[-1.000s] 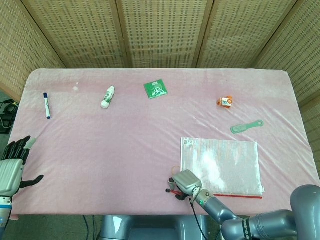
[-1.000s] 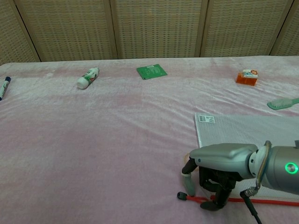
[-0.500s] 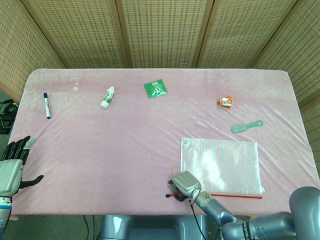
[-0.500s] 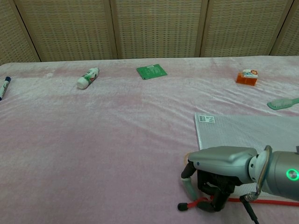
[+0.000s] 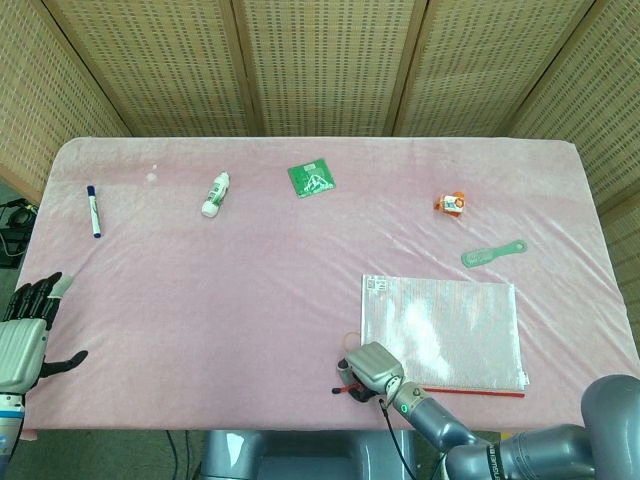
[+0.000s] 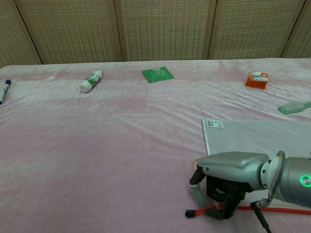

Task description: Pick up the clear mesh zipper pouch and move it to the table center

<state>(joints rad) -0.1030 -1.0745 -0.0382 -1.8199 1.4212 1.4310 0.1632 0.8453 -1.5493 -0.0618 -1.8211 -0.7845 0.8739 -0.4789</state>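
Mesh pouch [image 5: 442, 328]: clear, flat on pink table [image 5: 250, 290] near front edge, right of centre; red zipper strip [image 6: 286, 210] along its front side.
Handling: likely light, limp, thin; will sag if lifted by one corner; slick face, poor purchase.
Grip spot: front-left corner at zipper end.
Right hand [image 6: 228, 187]: fingers curled down over red cord end by that corner; whether actually pinching, cannot tell.
Left hand [image 5: 28, 330]: at front-left corner, fingers spread, holding nothing.

R hand [image 6: 228, 191] fingers down on red cord end by pouch [image 6: 262, 138] corner.
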